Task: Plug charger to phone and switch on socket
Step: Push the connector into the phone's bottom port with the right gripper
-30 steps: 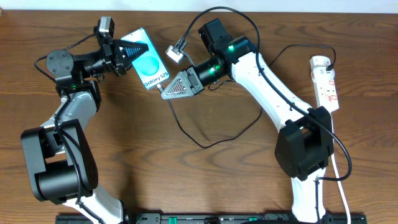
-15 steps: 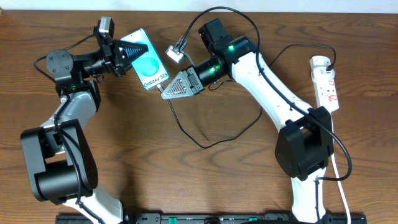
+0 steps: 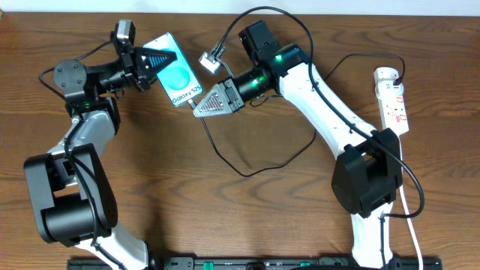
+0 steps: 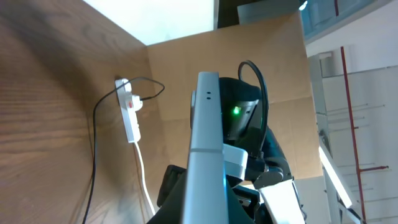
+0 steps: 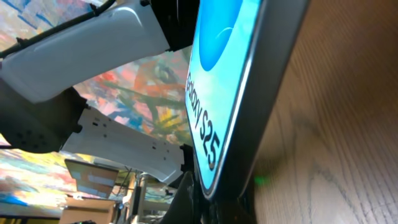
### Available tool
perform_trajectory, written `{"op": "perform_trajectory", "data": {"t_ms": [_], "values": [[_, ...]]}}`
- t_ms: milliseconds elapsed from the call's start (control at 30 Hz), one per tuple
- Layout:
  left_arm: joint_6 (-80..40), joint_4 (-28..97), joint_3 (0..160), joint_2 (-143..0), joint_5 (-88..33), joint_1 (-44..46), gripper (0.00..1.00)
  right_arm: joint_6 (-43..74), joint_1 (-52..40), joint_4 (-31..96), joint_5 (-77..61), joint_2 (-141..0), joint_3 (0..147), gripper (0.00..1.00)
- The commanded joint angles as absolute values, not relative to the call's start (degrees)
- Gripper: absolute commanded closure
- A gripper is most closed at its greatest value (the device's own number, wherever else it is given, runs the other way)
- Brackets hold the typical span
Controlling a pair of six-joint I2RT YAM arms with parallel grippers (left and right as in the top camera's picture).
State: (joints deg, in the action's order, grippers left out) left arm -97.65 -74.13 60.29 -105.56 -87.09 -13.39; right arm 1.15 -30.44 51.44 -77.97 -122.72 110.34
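The phone [image 3: 184, 81], cyan screen up with "Galaxy S25" on it, is held slanted above the table's far left-centre. My left gripper [image 3: 169, 60] is shut on its upper end; in the left wrist view the phone [image 4: 206, 124] stands edge-on between the fingers. My right gripper [image 3: 198, 110] is shut at the phone's lower end, where the charger meets it. The charger's black cable [image 3: 225, 161] loops away across the table; its plug tip is hidden. The right wrist view shows the phone screen [image 5: 224, 74] close above the jaws. The white socket [image 3: 393, 94] lies at the far right.
The socket's white cord [image 3: 409, 202] runs down the right side, past the right arm's black base [image 3: 366, 180]. The right gripper's small grey wrist camera sits just right of the phone. The left arm's base [image 3: 162, 266] stands at lower left.
The right gripper and the phone's lower end have edged slightly up and to the left. The left gripper keeps its hold.
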Motion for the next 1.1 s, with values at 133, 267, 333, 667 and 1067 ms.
{"op": "perform_trajectory", "data": {"t_ms": [133,267,333,667,1067], "values": [[-95.1,-74.7,62.2,-105.1,-90.0,-12.9,0.93,5.8,-30.0,48.8,-78.2,-122.2,110.3,0.99],[-94.2,-74.8,62.2,-105.1,-90.0,-12.9,0.93,5.8,-30.0,48.8,-78.2,-122.2,110.3,0.99],[-93.6,-74.7,62.2,-105.1,-90.0,-12.9,0.93,6.2,-30.0,48.8,-78.2,-122.2,110.3,0.99],[-93.4,-75.9,62.2,-105.1,-90.0,-12.8,0.93,9.5,-29.2,45.3,-78.2,-122.2,110.3,0.99],[-93.5,-75.9,62.2,-105.1,-90.0,-12.8,0.93,11.0,-28.2,42.3,-78.1,-122.2,110.3,0.99]]}}
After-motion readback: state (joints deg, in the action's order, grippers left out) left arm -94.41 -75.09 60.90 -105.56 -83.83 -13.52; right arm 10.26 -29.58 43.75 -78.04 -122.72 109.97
